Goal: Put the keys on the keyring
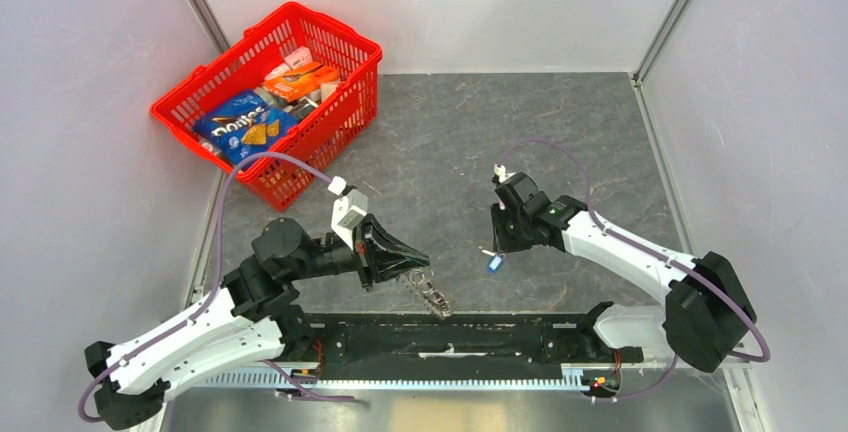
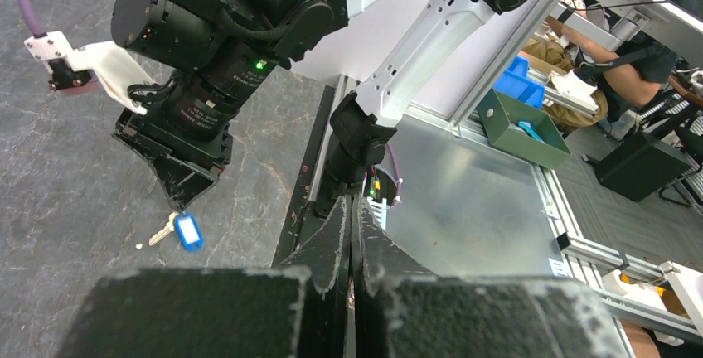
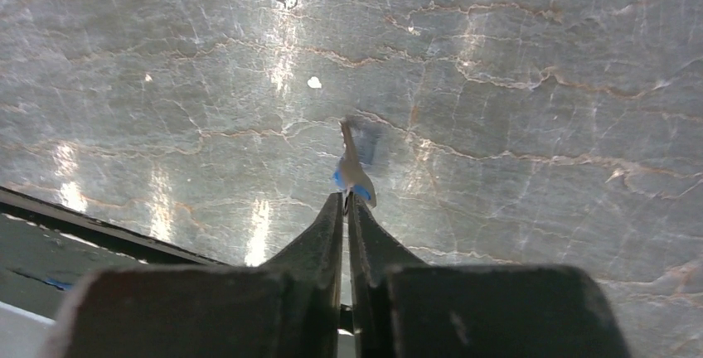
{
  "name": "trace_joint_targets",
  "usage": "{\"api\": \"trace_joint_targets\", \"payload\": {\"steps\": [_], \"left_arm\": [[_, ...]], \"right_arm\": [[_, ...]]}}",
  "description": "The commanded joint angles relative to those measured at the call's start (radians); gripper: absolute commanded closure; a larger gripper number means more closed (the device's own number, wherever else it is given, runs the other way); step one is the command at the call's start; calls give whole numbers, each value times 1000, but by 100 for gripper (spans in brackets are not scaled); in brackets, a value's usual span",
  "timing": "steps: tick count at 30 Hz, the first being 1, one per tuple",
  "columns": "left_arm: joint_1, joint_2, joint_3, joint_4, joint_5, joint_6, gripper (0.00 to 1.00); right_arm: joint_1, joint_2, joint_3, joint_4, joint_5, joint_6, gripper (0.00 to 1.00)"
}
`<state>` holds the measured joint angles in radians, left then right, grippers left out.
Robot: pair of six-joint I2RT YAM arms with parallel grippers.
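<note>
Near edge: key bunch [image 1: 430,292] sits just in front of the base rail [image 1: 450,337]. It's strung out in a line, not fanned. Long axis runs diagonally from the left gripper [image 1: 422,258] tips down toward the rail and to the right.

Left jaws are pressed flat together. The top view shows the bunch starting right at the tips, so I read it as pinched by its ring end. The left wrist view doesn't show the bunch at all, so that's a judgement. The likely reason for this hold is to keep the ring up and steady where the other arm can reach it.

Mid worktop [image 1: 450,142]: blue-tagged key [image 1: 493,263] is directly under the right gripper [image 1: 497,245], well apart from the bunch. Right jaws are down to a thin slit.
- Right wrist view: the key sits at or just past the tips, edge-on and blurred, pointing away from the jaws.
- Left wrist view: the silver blade angles down-left and the blue tag sits to its right, low over the stone.
- Can't tell whether it's gripped by the head or loose.

Judgement: the blue key isn't on the ring yet. The next step needs a firm hold on it and the hole lined up with the ring.

Far left: red basket [image 1: 335,117] of snack packs, not involved.
</note>
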<state>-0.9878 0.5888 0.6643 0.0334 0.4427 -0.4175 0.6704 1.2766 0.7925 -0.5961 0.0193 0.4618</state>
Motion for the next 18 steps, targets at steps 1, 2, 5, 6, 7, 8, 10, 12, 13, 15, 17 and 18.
{"api": "trace_joint_targets", "payload": {"steps": [1,2,5,6,7,8,10,12,13,15,17,18], "left_arm": [[1,-11,18,74,-15,-1,98],[1,-15,18,72,-13,-1,98],[2,-23,17,72,-7,-3,98],[2,-26,18,73,0,-3,98],[2,-30,18,74,7,-4,98],[1,-31,20,74,12,-6,98],[1,-36,23,74,23,-7,98],[0,-41,25,73,32,-8,98],[1,-44,28,72,36,-9,98],[1,-45,32,71,42,-10,98],[1,-48,35,71,44,-13,98],[2,-50,36,73,44,-15,98]], "right_arm": [[4,-77,55,9,28,3,59],[4,-104,80,-14,27,-3,55],[4,-176,153,-70,10,-27,50],[3,-203,177,-82,-12,-37,48],[4,-228,202,-93,-30,-43,47],[4,-249,222,-102,-57,-48,47],[4,-292,260,-113,-105,-54,46],[4,-327,288,-111,-176,-63,45],[4,-339,304,-110,-224,-73,45],[3,-357,330,-111,-298,-92,45],[5,-370,349,-103,-383,-123,46],[4,-374,357,-100,-423,-137,46]]}}
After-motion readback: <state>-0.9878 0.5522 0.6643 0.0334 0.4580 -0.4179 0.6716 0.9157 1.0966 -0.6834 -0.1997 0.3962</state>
